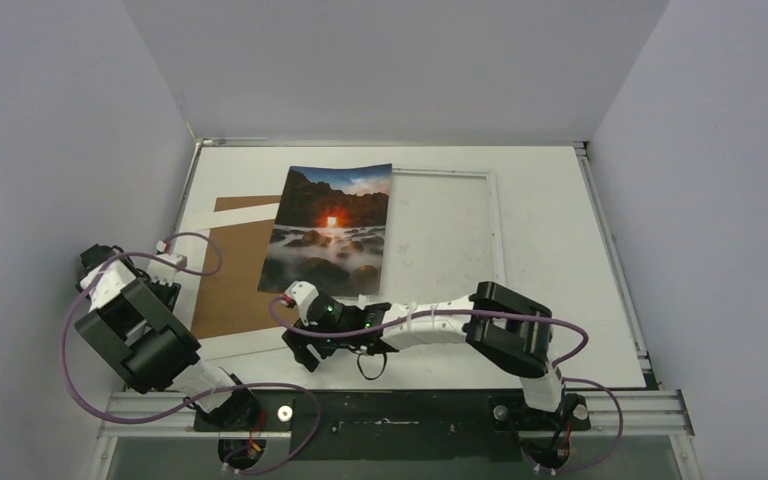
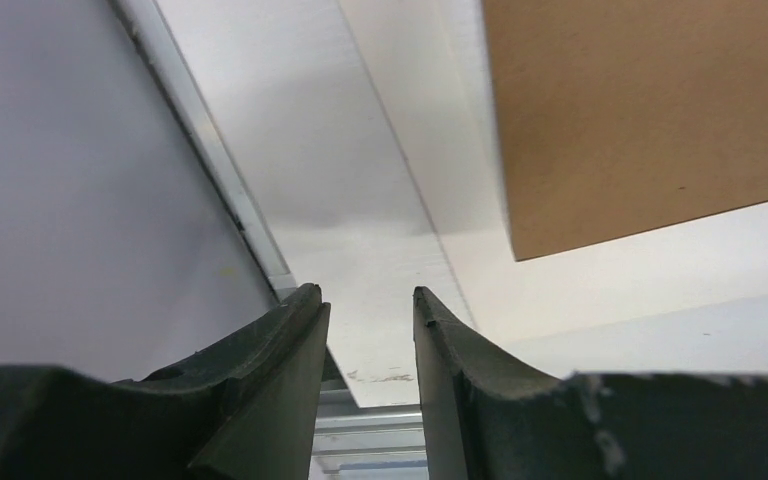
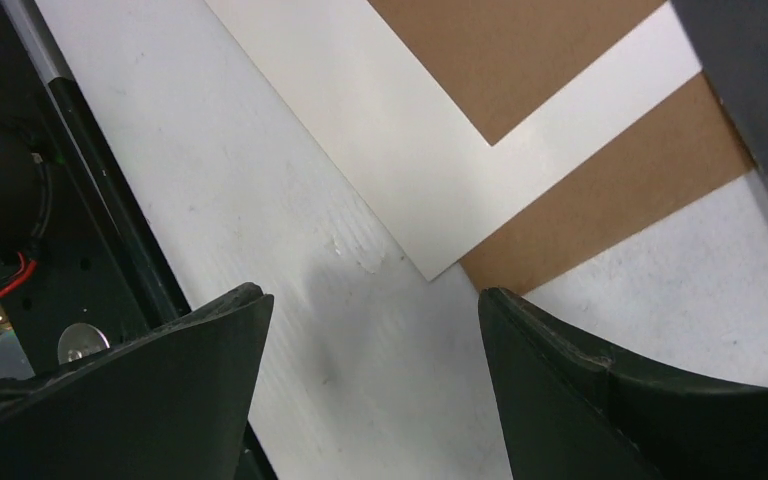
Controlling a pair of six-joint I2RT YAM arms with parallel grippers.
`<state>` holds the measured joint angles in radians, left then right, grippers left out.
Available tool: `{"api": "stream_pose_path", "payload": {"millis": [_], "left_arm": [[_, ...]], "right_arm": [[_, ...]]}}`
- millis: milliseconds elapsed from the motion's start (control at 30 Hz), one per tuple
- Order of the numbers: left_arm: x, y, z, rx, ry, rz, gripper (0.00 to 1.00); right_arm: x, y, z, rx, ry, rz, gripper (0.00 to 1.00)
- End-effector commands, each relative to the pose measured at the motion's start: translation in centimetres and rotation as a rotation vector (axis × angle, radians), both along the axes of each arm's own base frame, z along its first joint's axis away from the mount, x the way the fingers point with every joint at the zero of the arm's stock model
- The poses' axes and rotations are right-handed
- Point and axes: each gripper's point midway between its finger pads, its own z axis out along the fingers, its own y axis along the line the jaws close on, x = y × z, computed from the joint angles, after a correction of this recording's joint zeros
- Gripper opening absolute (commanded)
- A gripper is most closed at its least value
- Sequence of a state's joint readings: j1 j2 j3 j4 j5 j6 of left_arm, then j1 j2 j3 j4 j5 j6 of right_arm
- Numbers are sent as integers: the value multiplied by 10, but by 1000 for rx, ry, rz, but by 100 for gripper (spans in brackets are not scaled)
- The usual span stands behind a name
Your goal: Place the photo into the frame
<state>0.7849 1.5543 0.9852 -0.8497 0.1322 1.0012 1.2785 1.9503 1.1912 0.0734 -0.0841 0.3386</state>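
Pale grey walls box in a white desk, where the photo lies face up. Its left part rests on a brown cardboard backing board, and its right edge seems to cover the left side of the thin white frame. It looks like a light, thin, glossy print, likely floppy, slippery and quick to crease or smudge. A gentle pinch at a corner or edge that rides up over the board therefore seems wiser than pressing on its face. The right tool stands wide and empty above the near corner of a white mat, near the photo's near edge but apart from it. The left tool shows a narrow gap with nothing in it, off by the left wall.
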Motion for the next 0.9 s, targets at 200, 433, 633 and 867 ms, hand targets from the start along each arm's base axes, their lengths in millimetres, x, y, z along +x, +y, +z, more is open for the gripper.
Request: {"api": "stream_pose_path", "payload": {"millis": [200,433,633,867], "left_arm": [[-4,22,-26,172,-26,-35,35],[2,19,-37,168,-42,-22,35],[6,5,-44,151,-42,-40,35],[12,-8,-50,148,-45,-62,35]], "right_arm": [[25,-3,66,101,154,-167,78],[49,14,56,132,178,-210,78],[55,22,31,111,212,-212,77],[63,18,14,87,238,-258,77]]}}
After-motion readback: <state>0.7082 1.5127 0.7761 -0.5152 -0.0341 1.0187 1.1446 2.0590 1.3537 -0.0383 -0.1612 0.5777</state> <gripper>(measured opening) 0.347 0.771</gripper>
